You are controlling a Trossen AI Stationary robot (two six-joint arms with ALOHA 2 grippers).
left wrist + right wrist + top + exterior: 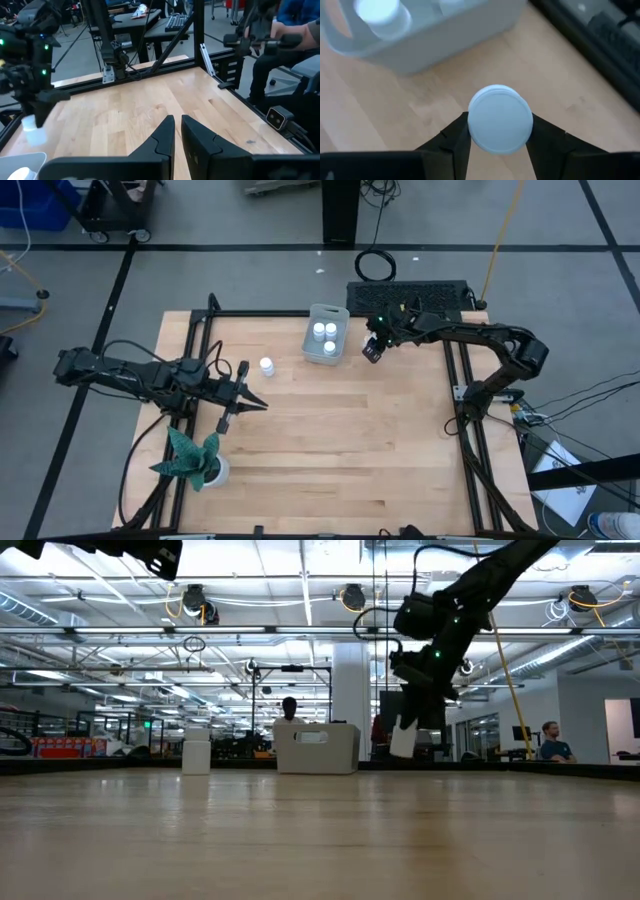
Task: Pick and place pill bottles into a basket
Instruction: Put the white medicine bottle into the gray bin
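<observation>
The pale grey-blue basket (312, 345) stands at the table's far middle with three white pill bottles (325, 332) upright in it; it also shows in the low view (316, 748) and the right wrist view (445, 35). One more bottle (267, 366) stands on its base on the table left of the basket. My right gripper (372, 350) is shut on a bottle (403, 738) just right of the basket, above the table. My left gripper (177, 132) is shut and empty at the table's left middle (250, 392). My right gripper pinches the white bottle between its two fingers (454, 137), one on each side just below the cap (500, 120). The fingers come from above, pointing down. The bottle hangs upright below the gripper, lifted clear of the table (403, 740).
A black ridged box (410, 292) lies at the far edge behind my right arm. A green plant in a white pot (195, 462) stands at the near left. Bare wood lies across the table's middle and near side. People show in the room beyond the table.
</observation>
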